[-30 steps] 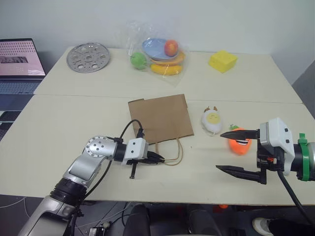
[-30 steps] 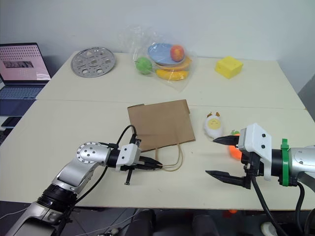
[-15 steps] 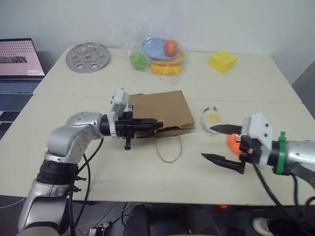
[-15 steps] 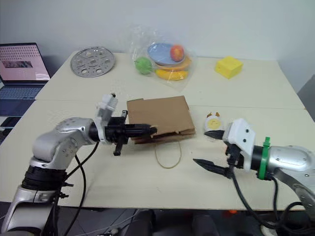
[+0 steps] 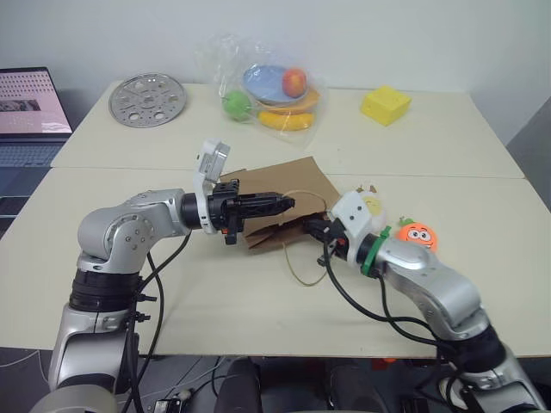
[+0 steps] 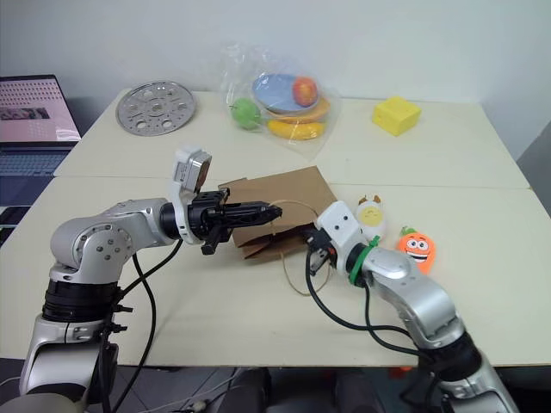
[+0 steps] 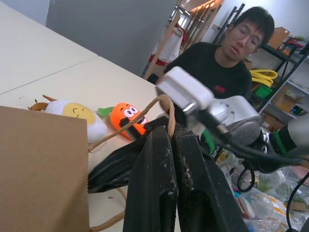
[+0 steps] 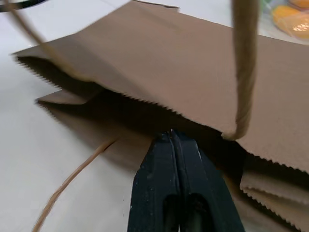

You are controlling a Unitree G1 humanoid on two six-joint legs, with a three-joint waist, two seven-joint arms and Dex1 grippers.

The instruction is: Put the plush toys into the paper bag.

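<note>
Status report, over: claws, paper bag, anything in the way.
Left claw shut on upper twine handle, lifting paper bag mouth. Right claw shut at lower bag edge. Both plush toys on table, nothing blocking.

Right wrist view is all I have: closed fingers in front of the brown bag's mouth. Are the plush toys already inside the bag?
Observer: No. The egg toy and the carrot toy both lie on the table, outside the paper bag, on the right arm's side.
Operator: What keeps the mouth open?
Observer: The left gripper is shut on the upper handle and holds that side of the bag lifted off the table.
Operator: Is somebody near the table?
Observer: Yes. The left wrist view shows a person in a black top, sitting beyond the toys.
</note>
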